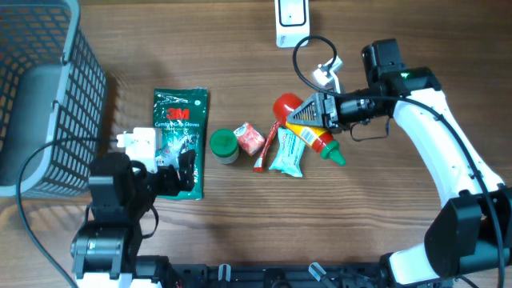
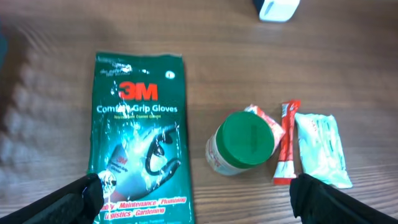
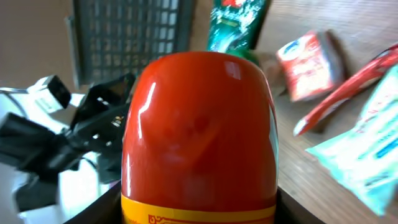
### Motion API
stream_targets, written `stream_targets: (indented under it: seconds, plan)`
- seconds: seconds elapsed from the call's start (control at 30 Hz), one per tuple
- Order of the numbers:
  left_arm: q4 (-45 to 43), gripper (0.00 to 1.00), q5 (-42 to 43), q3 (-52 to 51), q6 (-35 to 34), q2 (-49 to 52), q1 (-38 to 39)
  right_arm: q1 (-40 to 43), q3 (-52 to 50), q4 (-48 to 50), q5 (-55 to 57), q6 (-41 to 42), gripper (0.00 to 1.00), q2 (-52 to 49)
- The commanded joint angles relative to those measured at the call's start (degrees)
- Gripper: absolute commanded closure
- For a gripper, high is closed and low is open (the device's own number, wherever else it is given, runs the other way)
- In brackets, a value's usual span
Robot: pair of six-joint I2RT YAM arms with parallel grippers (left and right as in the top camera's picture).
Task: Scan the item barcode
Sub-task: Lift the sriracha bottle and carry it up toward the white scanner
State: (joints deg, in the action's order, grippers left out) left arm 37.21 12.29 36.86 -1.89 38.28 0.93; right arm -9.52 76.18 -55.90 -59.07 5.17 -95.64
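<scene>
The right claw [image 1: 314, 114] is gripping a red sauce bottle [image 1: 285, 106] at the desk [image 1: 384, 232], while the left claw [image 1: 174, 172] is hovering spread open over a green glove packet [image 1: 181, 120].

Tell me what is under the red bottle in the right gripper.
Seen from overhead, the red bottle overlaps the top end of the pale blue packet on the wooden table. Anything directly beneath its body is covered.

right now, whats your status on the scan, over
Left gripper open, over the gloves pack. Right gripper shut on the red bottle, base toward its camera. Black cable loop between bottle and white unit at far edge.
</scene>
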Motion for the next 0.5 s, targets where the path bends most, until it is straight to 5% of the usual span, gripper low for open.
stream_targets:
  seconds: [0.0,0.17,0.23,0.47]
  plan:
    - [-0.04,0.0,-0.33,0.0,-0.74,4.2,-0.46,-0.07,0.31,5.64,17.57,5.73,0.71,0.94]
    - [-0.09,0.0,-0.35,-0.02,-0.74,9.81,-0.46,-0.07,0.31,14.1,26.84,9.01,0.67,0.94]
    - [-0.09,0.0,-0.33,-0.02,-0.74,12.0,-0.46,-0.07,0.31,15.82,39.85,14.19,0.67,0.94]
    - [-0.09,0.0,-0.35,-0.02,-0.74,19.52,-0.46,-0.37,2.01,14.43,60.81,24.3,0.68,0.94]
